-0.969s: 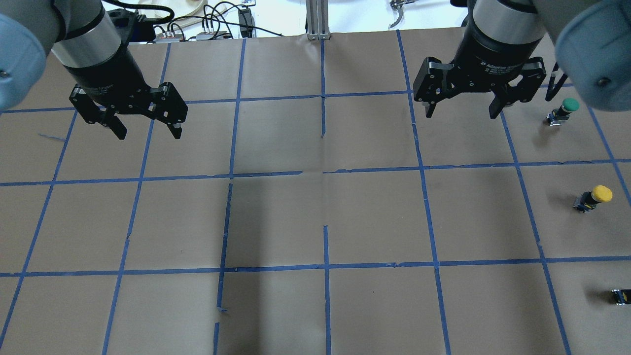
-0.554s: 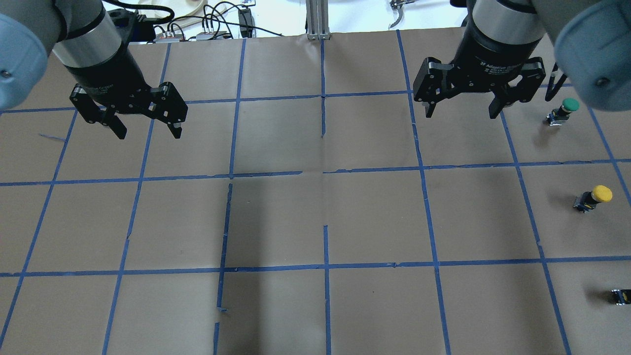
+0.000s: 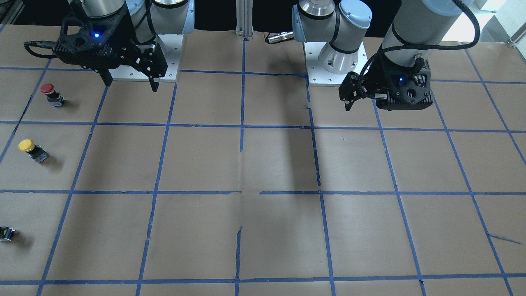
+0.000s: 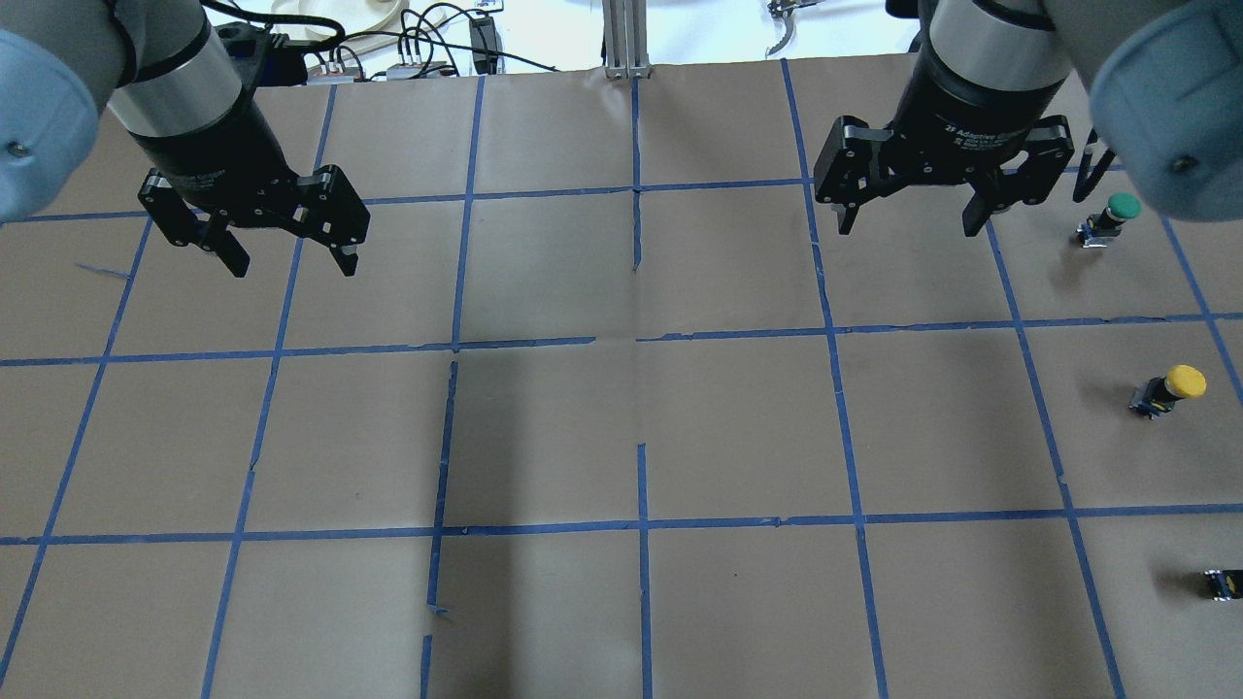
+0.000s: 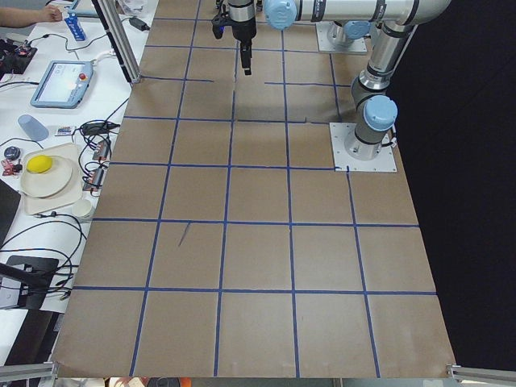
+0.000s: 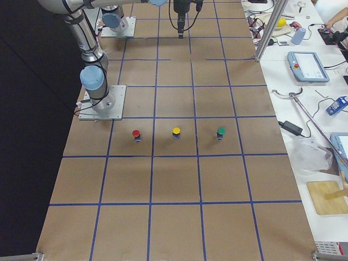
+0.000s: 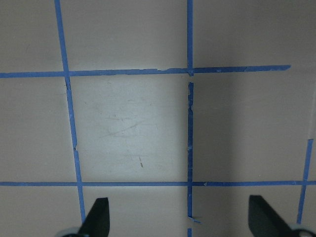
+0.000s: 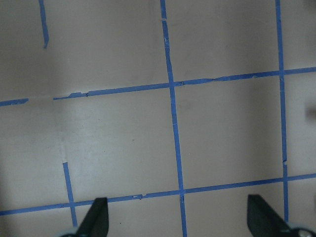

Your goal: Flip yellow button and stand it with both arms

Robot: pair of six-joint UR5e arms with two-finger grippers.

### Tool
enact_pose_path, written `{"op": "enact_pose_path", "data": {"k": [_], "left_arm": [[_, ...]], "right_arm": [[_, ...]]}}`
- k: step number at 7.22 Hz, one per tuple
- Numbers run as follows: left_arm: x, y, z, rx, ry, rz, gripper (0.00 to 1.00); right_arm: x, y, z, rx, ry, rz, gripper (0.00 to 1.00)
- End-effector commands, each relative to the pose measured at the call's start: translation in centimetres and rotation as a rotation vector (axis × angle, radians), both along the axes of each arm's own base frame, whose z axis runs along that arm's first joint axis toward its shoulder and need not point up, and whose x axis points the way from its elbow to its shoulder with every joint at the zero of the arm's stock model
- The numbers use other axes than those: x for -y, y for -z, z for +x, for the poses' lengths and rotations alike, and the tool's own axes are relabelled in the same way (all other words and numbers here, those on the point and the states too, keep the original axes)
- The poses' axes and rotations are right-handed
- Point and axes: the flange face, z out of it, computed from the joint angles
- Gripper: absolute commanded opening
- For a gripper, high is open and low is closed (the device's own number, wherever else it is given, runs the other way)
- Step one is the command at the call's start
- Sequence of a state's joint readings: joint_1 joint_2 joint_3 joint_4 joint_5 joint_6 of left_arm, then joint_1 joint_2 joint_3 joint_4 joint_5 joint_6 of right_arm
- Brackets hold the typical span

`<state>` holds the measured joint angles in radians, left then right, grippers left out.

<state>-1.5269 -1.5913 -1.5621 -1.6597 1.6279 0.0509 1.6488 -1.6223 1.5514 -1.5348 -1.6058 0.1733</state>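
The yellow button [image 4: 1173, 387] stands cap up on its dark body at the table's right side, alone in a taped square. It also shows in the front-facing view [image 3: 30, 149] and the right exterior view [image 6: 176, 132]. My right gripper [image 4: 907, 229] hangs open and empty above the table, well to the left of the button and farther back. My left gripper [image 4: 292, 264] hangs open and empty over the table's left side. Both wrist views show only wide-apart fingertips [image 7: 98, 218] [image 8: 97, 217] over bare paper.
A green button [image 4: 1114, 216] stands beyond the yellow one and a red button [image 3: 51, 93] stands nearer the robot's base. A dark part [image 4: 1226, 583] shows at the frame's edge. Brown paper with a blue tape grid [image 4: 641, 340] covers the table.
Almost nothing: both arms have shifted only very slightly. The grippers stay open and the buttons have not moved.
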Motion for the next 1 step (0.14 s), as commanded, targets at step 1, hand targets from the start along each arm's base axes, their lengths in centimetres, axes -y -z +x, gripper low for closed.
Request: {"op": "enact_pose_path", "data": {"k": [1], "left_arm": [[-0.12,0.68,0.05,0.002,-0.004,0.014,1.00]], "right_arm": [[-0.05,0.16,0.00,-0.001,0.000,0.003,1.00]]}}
